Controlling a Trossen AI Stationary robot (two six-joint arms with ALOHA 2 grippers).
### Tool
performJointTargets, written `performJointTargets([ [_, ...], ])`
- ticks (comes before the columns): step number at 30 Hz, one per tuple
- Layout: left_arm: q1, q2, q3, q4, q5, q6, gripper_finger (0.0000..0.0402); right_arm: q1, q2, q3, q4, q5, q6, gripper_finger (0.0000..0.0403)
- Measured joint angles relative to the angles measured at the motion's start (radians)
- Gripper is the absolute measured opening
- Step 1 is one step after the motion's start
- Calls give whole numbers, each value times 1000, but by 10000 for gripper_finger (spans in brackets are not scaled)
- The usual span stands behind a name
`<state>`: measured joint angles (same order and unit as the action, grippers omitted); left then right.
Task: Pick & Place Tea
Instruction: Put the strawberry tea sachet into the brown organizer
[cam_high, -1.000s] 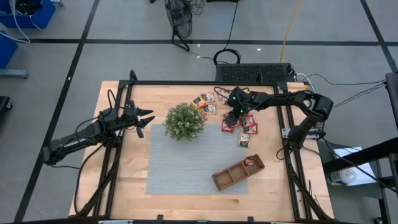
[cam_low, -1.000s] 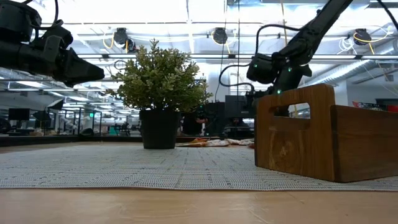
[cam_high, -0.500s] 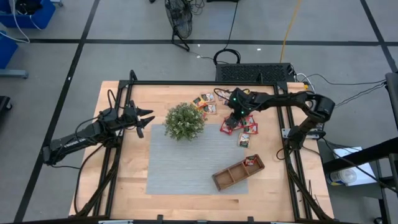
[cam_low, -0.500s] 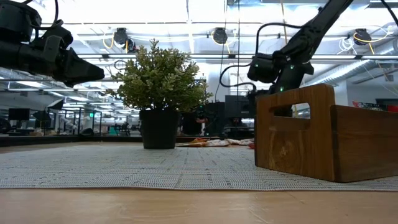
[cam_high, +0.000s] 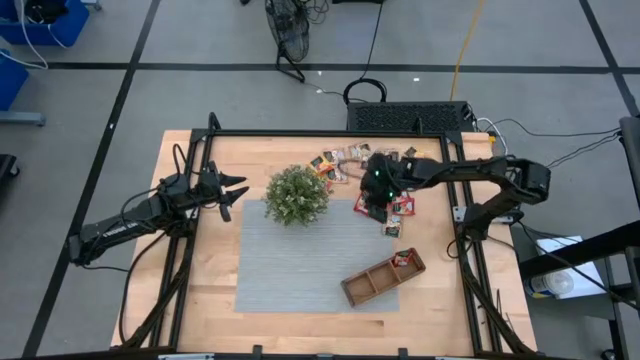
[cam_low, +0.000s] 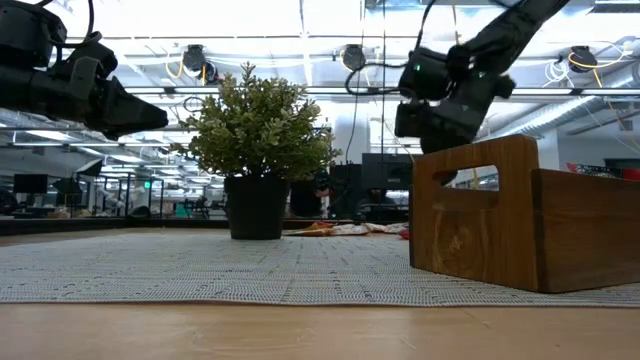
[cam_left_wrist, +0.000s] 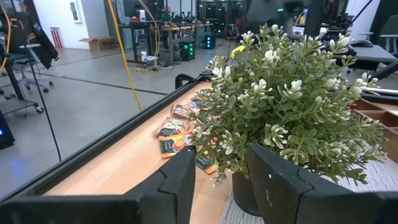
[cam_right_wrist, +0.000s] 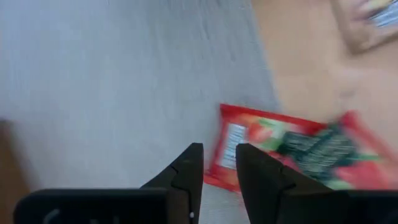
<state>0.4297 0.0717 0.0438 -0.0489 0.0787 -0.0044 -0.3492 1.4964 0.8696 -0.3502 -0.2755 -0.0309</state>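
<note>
1. Since a second ago the right gripper (cam_high: 374, 207) has swung away from the far pile toward the near side of the scattered tea sachets (cam_high: 392, 205), while the left arm has stayed put.
2. Nearest on the table lies the wooden tray (cam_high: 383, 277), brown and long with three compartments; one end compartment holds a red sachet (cam_high: 404, 259). In the low view its end wall (cam_low: 475, 212) shows a slot handle and clear grain.
3. A grey ribbed mat (cam_high: 300, 260) covers the middle of the pale wood table (cam_high: 200, 280).
4. From the right wrist view, the gripper's fingers (cam_right_wrist: 186, 174) stand a narrow gap apart with nothing between them, above a glossy red packet (cam_right_wrist: 280, 149); its print is too blurred to read.
5. The left gripper (cam_high: 236, 190) hangs with its jaws parted and empty beside the bushy green plant (cam_high: 297, 195) in its dark pot (cam_low: 256, 207).
6. Farthest, more sachets (cam_high: 330, 164) lie along the table's far edge, red, orange and dark.
</note>
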Motion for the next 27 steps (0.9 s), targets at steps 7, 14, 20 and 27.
performJointTargets([
  [7,0,0,0,0,0,0,147,192,-10,0,-149,441,-221,129],
  [14,0,0,0,0,0,0,147,270,-5,0,-155,509,-183,202],
  [20,0,0,0,0,0,0,147,264,21,0,-129,508,-169,208],
  [27,0,0,0,0,0,0,147,241,41,0,-97,508,-174,195],
])
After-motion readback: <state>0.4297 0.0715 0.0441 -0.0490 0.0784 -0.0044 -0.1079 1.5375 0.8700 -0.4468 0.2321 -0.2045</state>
